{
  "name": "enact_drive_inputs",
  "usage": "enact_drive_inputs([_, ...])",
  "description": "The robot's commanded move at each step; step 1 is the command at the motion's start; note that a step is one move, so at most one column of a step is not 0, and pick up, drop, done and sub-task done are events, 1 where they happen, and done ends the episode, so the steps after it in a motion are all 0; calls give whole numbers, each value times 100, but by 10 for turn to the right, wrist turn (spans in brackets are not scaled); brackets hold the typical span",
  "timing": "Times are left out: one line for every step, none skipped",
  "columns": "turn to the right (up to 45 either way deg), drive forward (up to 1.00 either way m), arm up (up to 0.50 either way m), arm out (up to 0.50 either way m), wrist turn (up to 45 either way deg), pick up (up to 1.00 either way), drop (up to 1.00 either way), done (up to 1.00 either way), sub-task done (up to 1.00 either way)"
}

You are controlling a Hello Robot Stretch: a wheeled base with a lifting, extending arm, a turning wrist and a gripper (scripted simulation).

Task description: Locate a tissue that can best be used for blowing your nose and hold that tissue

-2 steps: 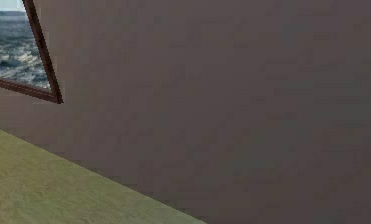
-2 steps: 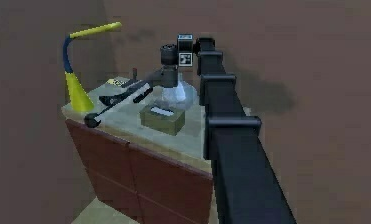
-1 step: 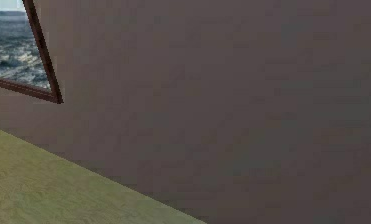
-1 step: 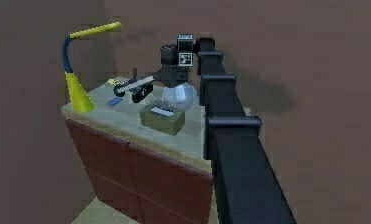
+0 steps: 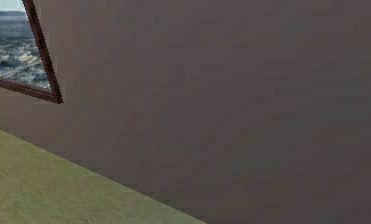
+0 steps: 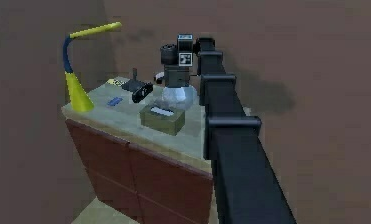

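In the forward view, one plain grey-brown wall (image 5: 223,100) takes up most of the scene. One framed picture (image 5: 18,50) of a rough sea, in a dark wooden frame, hangs at the view's upper left corner. A wedge of pale yellowish floor (image 5: 43,190) lies along the lower left.

In the arm side view, one reddish-brown cabinet (image 6: 143,175) with a tan top stands against a dark wall (image 6: 313,60). Several things rest on its top.

- One yellow lamp (image 6: 81,95), with a cone base, a blue neck and a yellow head, stands at the top's left corner.
- One small blue thing (image 6: 113,102) lies just beside the lamp's base.
- One small yellowish thing (image 6: 117,82), too small to name, sits nearer the far edge.
- One dark flat thing (image 6: 140,90) lies beside it, towards the middle of the top.
- One tissue box (image 6: 165,118), olive with a pale opening on top, sits at the near edge, towards the right corner.
- One clear rounded vessel (image 6: 178,97) stands just behind the box.

One arm (image 6: 238,150), a dark square bar, rises from the bottom edge to above the cabinet's right end. It ends in two white squares (image 6: 183,59) with black marks. The gripper (image 6: 169,68) shows just below them, above the clear vessel. With the vessel standing at it, I cannot tell whether the gripper grasps anything. The tissue box rests on the cabinet top.
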Motion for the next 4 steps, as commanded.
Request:
enact_drive_inputs([0,0,-24,0,0,0,0,0,0])
enact_drive_inputs([0,0,0,0,0,100,0,0,0])
enact_drive_inputs([0,0,10,0,0,0,0,0,0])
enact_drive_inputs([0,0,0,0,0,0,0,100,0])
